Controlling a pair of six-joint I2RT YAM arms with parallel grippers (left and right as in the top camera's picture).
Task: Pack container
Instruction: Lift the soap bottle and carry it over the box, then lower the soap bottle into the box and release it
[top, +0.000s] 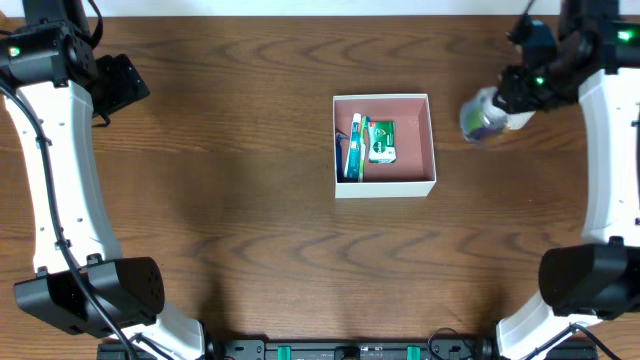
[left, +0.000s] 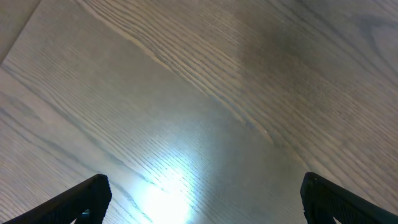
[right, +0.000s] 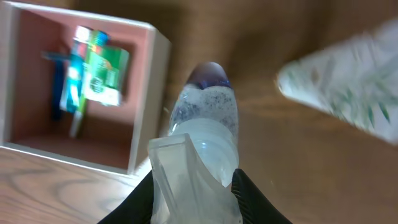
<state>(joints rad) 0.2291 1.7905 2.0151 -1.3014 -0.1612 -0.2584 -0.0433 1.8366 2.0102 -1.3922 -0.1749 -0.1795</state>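
The container (top: 383, 186), a square white-walled box with a pink-brown inside, sits at the table's middle and holds a green box (top: 381, 141) and a blue and white tube (top: 354, 148). It also shows at upper left in the right wrist view (right: 152, 93). My right gripper (top: 512, 98) is shut on a clear bottle (right: 202, 134) with a purple end, held to the right of the container. The bottle also shows blurred in the overhead view (top: 482, 119). My left gripper (left: 199, 196) is open and empty over bare wood at the far left.
A white pouch with green print (right: 348, 87) lies blurred on the table to the right of the bottle in the right wrist view. The brown wooden table (top: 220, 200) spreads around the container.
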